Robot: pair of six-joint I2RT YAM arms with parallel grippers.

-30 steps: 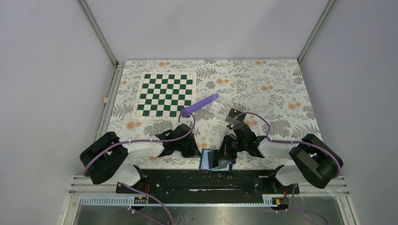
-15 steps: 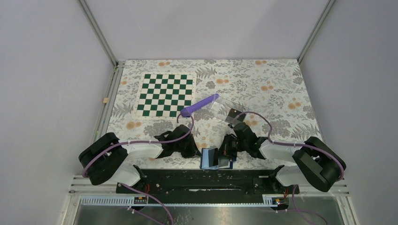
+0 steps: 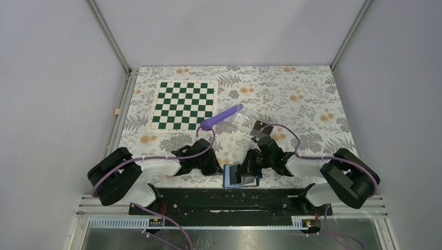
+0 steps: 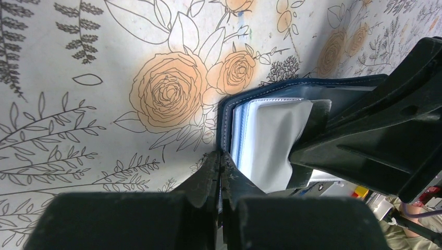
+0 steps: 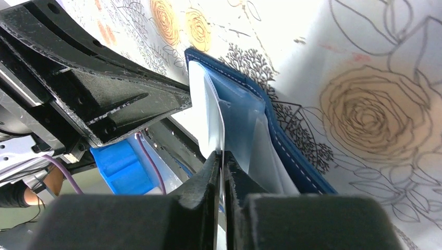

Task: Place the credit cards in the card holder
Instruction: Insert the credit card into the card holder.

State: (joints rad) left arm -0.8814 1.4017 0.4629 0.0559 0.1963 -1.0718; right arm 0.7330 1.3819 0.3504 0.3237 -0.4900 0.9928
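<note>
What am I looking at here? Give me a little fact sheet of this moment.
surface: floral table cover
card holder: navy, open, at the near edge between the grippers
left gripper: shut on its navy cover edge
right gripper: shut on a thin pale inner leaf
elsewhere: checkered mat, clear tray

- Overhead: bright, even, diffuse from above; no glare; only faint soft shadows under the arms, beside the card holder (image 3: 233, 176). Sharp throughout.
- Left wrist: well lit on the floral cloth (image 4: 104, 78), print crisp; left gripper (image 4: 220, 156) dark and blurred along the bottom edge; wide-angle stretching toward the corners.
- Right wrist: near-white washout on the cloth at upper right; soft sheen on the holder's pale pocket; right gripper (image 5: 223, 156) black, out of focus, detail lost.
</note>
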